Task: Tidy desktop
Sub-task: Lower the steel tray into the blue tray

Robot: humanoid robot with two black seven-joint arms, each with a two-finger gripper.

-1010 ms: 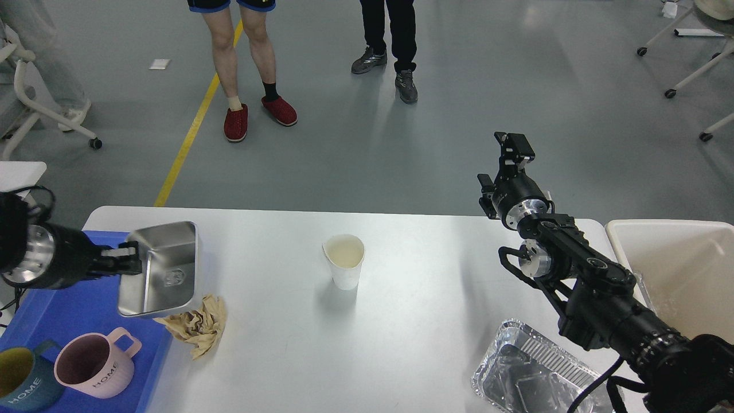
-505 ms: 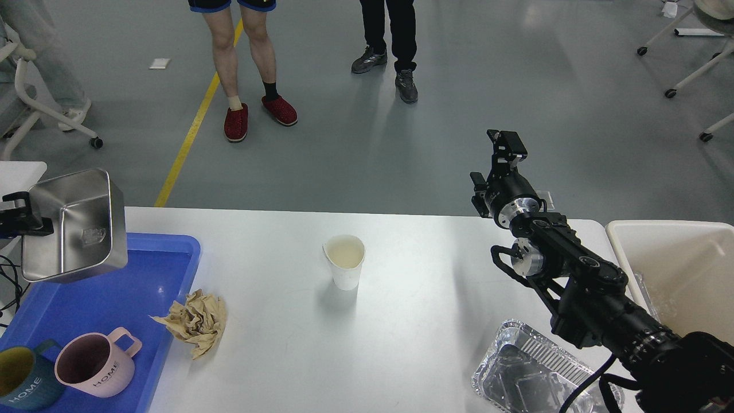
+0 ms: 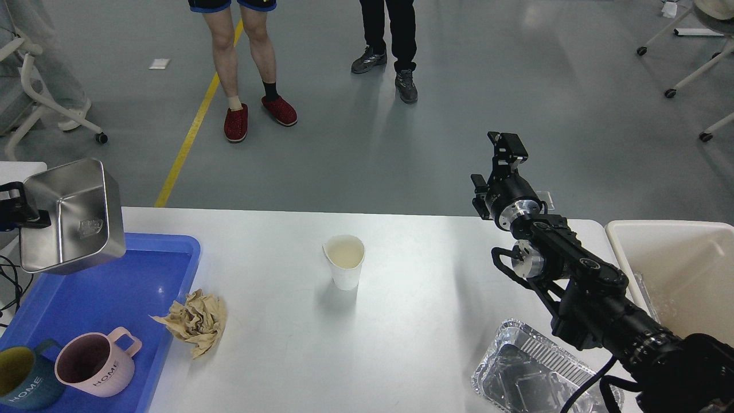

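The white desktop (image 3: 413, 321) holds a white paper cup (image 3: 344, 261) at its middle, a crumpled brown paper ball (image 3: 196, 322) at the left and a foil tray (image 3: 530, 373) at the front right. My left gripper (image 3: 26, 211) at the far left is shut on the rim of a steel square pan (image 3: 71, 217), held tilted in the air above the blue tray (image 3: 103, 287). My right gripper (image 3: 507, 146) is raised beyond the desktop's far right edge, empty; its fingers cannot be told apart.
The blue tray holds a pink mug (image 3: 97, 362) and a teal mug (image 3: 23, 384) at the front left. A cream bin (image 3: 676, 269) stands at the right. Two people (image 3: 252, 63) stand beyond the desktop. A small white side table (image 3: 20, 171) is at the far left.
My left gripper carried the steel pan, already in the air, further up and left. The right arm shifted slightly left.
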